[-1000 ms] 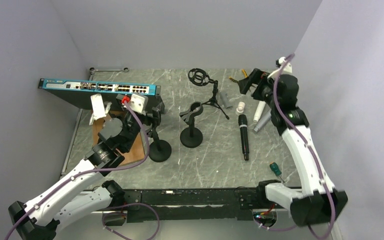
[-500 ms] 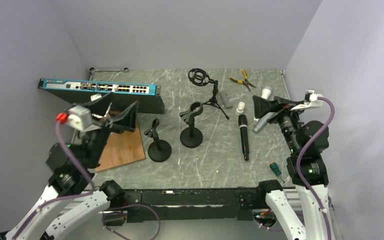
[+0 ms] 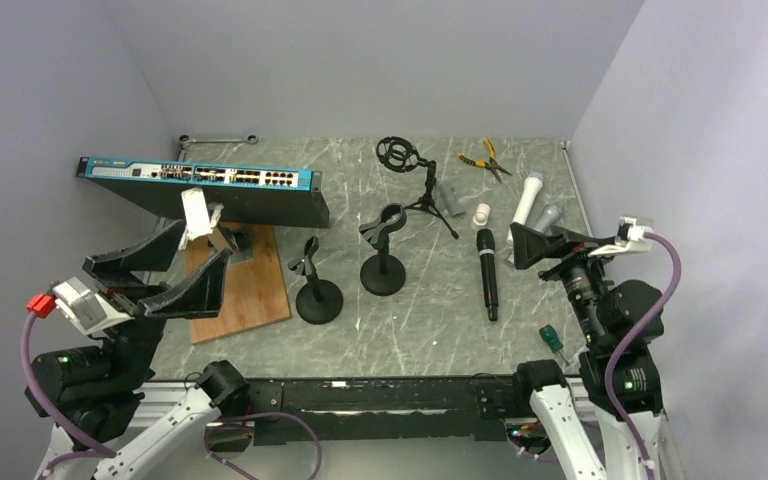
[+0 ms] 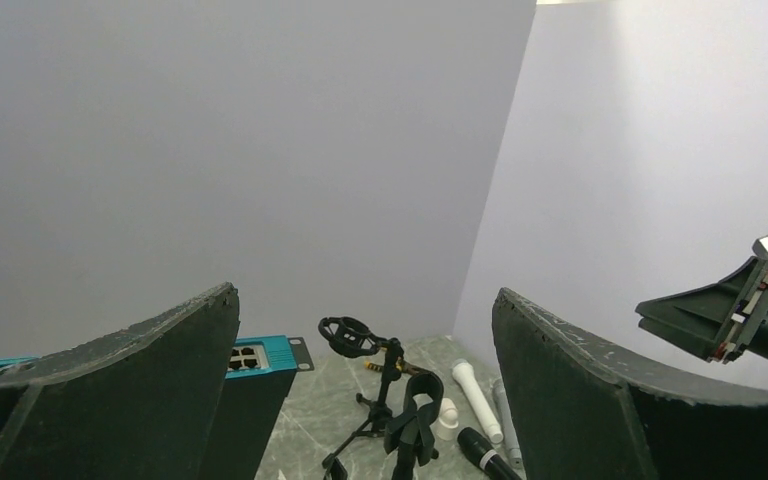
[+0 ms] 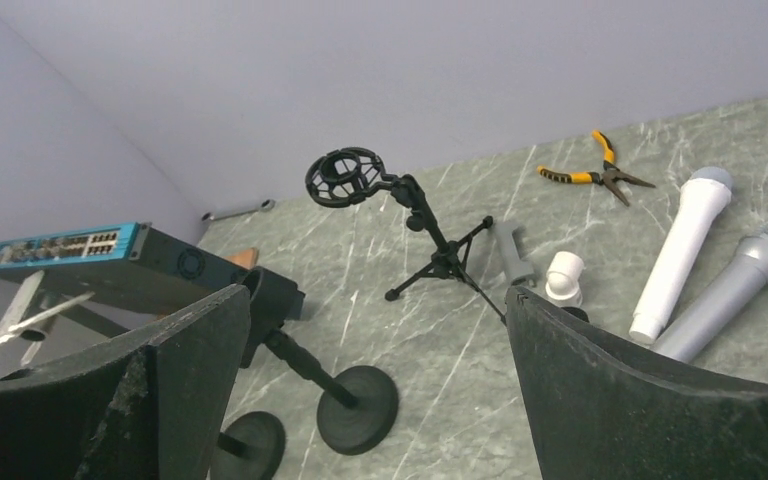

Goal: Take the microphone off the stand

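A black microphone (image 3: 486,273) lies flat on the table, right of the stands; its head also shows in the left wrist view (image 4: 482,455). A small clip stand (image 3: 317,287), a taller clip stand (image 3: 384,250) and a tripod with a shock mount (image 3: 407,165) all stand empty. A white microphone (image 3: 527,198) and a silver one (image 3: 546,218) lie at the right. My left gripper (image 3: 205,243) is open and empty, raised at the near left. My right gripper (image 3: 516,245) is open and empty, raised at the near right.
A blue network switch (image 3: 200,180) stands at the back left beside a wooden board (image 3: 250,295). Pliers (image 3: 484,158), a white pipe elbow (image 3: 481,214) and a wrench (image 3: 218,140) lie at the back. A green screwdriver (image 3: 552,340) lies at the front right.
Both arms have pulled back toward the near edge and risen. The left gripper has left the small stand; the right has left the back right corner. Both stay open.
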